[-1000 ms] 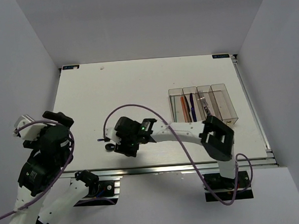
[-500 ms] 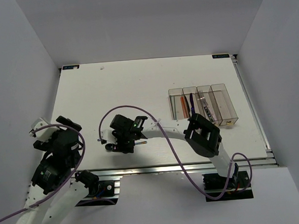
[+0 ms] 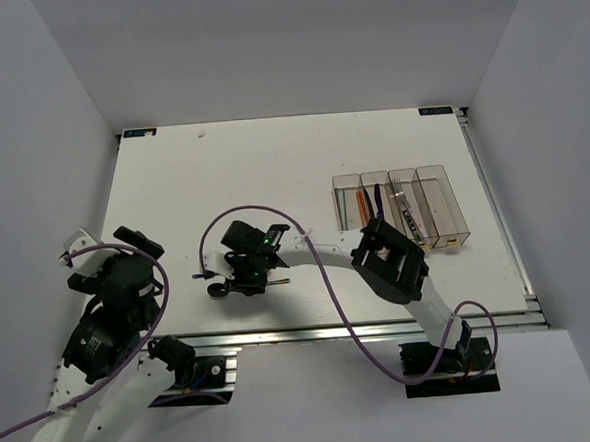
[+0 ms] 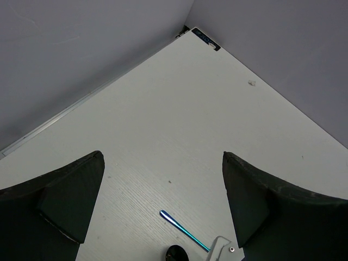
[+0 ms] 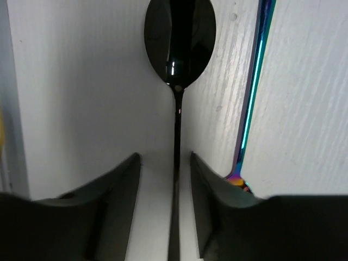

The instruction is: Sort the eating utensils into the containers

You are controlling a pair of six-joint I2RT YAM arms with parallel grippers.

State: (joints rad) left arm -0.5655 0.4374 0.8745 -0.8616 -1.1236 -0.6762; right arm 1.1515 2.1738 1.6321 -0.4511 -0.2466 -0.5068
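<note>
Straddling the handle of the black spoon (image 5: 179,49), lying flat on the table (image 3: 222,175) near its front edge, our right gripper (image 5: 164,163) holds its fingers (image 5: 109,206) apart, pinching nothing yet, aligned so that we can close squarely on it; our left gripper (image 4: 162,179) hangs spread wide, aside

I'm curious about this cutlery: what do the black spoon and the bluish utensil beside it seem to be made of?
The black spoon looks like polished metal with a glossy black coating: its bowl reflects light sharply. The iridescent utensil beside it seems metal too, its sheen shifting from blue through teal to purple. Coated plastic cannot be ruled out.
</note>
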